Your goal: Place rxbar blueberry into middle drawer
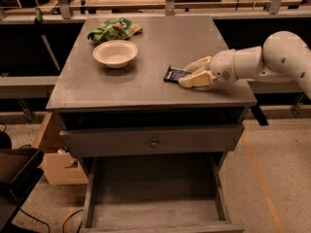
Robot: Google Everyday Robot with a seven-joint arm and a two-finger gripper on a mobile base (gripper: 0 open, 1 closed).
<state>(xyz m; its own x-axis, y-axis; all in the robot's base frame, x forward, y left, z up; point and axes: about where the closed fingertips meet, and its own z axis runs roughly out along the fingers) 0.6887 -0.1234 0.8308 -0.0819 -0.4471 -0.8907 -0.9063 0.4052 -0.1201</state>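
Camera view: gripper (191, 72) at rxbar blueberry (173, 74), near tabletop's (146, 84) right edge.
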